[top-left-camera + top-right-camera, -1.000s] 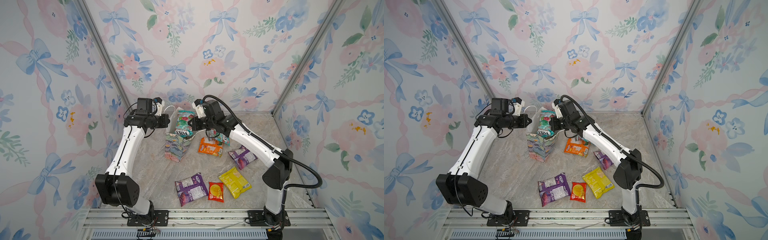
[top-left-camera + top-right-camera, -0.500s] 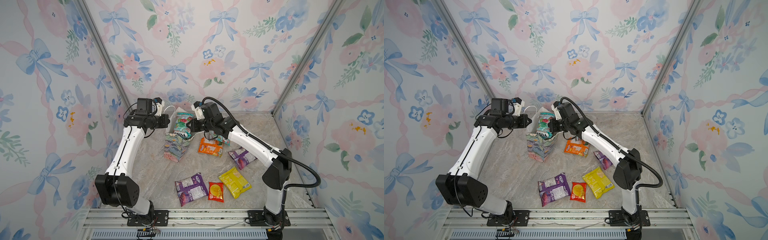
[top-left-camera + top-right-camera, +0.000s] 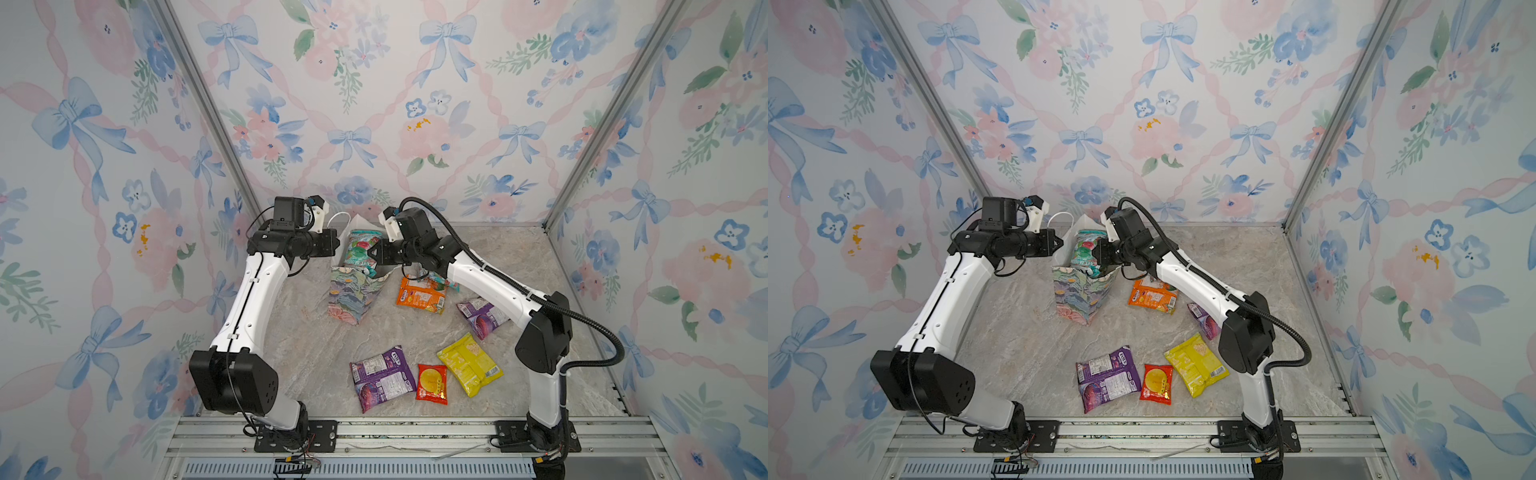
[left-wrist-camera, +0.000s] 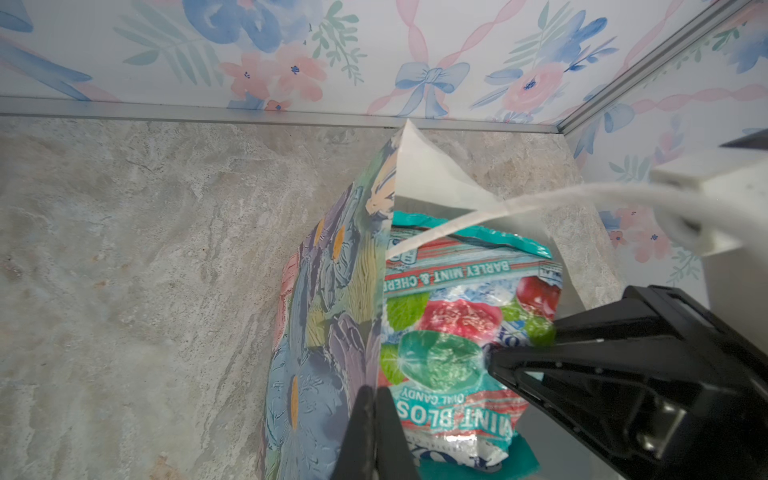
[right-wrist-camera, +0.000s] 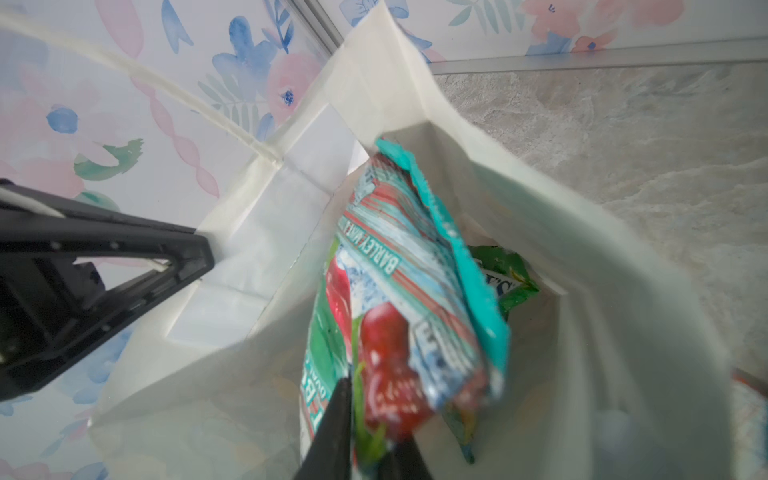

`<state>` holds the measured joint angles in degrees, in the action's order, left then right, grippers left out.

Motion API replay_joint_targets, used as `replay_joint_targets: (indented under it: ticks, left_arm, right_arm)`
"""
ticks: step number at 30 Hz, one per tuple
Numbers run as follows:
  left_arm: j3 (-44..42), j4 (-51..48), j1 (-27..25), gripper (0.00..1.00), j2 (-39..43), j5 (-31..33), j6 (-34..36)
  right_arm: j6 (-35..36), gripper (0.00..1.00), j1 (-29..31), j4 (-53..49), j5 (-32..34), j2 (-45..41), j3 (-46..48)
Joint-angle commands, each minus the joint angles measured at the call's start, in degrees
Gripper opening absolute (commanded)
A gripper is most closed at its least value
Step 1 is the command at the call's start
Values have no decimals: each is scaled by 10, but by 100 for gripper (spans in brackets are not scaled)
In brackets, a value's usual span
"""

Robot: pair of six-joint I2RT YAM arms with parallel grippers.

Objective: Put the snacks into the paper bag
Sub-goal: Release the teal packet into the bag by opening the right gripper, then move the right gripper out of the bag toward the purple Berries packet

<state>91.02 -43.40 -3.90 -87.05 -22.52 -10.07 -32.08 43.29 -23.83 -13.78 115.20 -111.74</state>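
The paper bag (image 3: pixel 351 295) (image 3: pixel 1079 297) stands upright at the back of the table. My left gripper (image 3: pixel 332 245) (image 4: pixel 374 415) is shut on its left wall (image 4: pixel 324 311), holding the mouth wide. A teal snack packet (image 3: pixel 360 249) (image 4: pixel 449 324) (image 5: pixel 399 291) stands half inside the bag, and the right wrist view shows a green packet (image 5: pixel 505 270) deeper inside. My right gripper (image 3: pixel 376 253) (image 5: pixel 370 449) is over the bag's mouth with its jaws a little apart, and the teal packet's end lies between them. Orange (image 3: pixel 420 295), purple (image 3: pixel 482 318) (image 3: pixel 382 378), yellow (image 3: pixel 469 369) and red (image 3: pixel 432 383) snacks lie on the table.
The back wall and left corner post stand close behind the bag. A white cord handle (image 4: pixel 540 199) stretches across the bag's mouth. Another teal packet (image 3: pixel 440 282) peeks out under the right forearm. A metal rail (image 3: pixel 395 432) runs along the front edge.
My right gripper moved left and lower over the bag with the teal packet, and its jaws have parted. The left arm holds still.
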Motion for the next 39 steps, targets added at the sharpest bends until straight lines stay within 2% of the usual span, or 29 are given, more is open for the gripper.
replay_joint_targets:
  ticks: [1, 6, 10, 13, 19, 25, 30, 34, 39]
  left_arm:
    - [-10, -3, -1, 0, 14, 7, 18]
    - [-12, -2, -1, 0, 14, 11, 20]
    - [-14, -3, -1, 0, 11, 14, 22]
    - [-15, -3, -1, 0, 9, 15, 23]
    - [-17, -1, -1, 0, 8, 13, 24]
    - [-20, 3, 0, 0, 11, 16, 26]
    - [-23, 4, -1, 0, 10, 15, 27]
    - [-26, 9, -1, 0, 12, 19, 28]
    - [-30, 15, 2, 0, 12, 25, 28]
  right_arm:
    - [2, 56, -6, 23, -10, -7, -39]
    - [20, 90, -7, 28, 3, -22, -48]
    - [25, 100, -10, 39, 5, -34, -53]
    - [30, 96, -11, 56, 1, -41, -60]
    - [19, 96, -21, 113, -25, -41, -72]
    - [21, 96, -27, 114, -38, -21, -126]
    - [39, 97, -42, 90, -24, -40, -136]
    - [56, 96, -58, 60, -12, -92, -80]
    - [79, 97, -74, 55, 29, -200, 99]
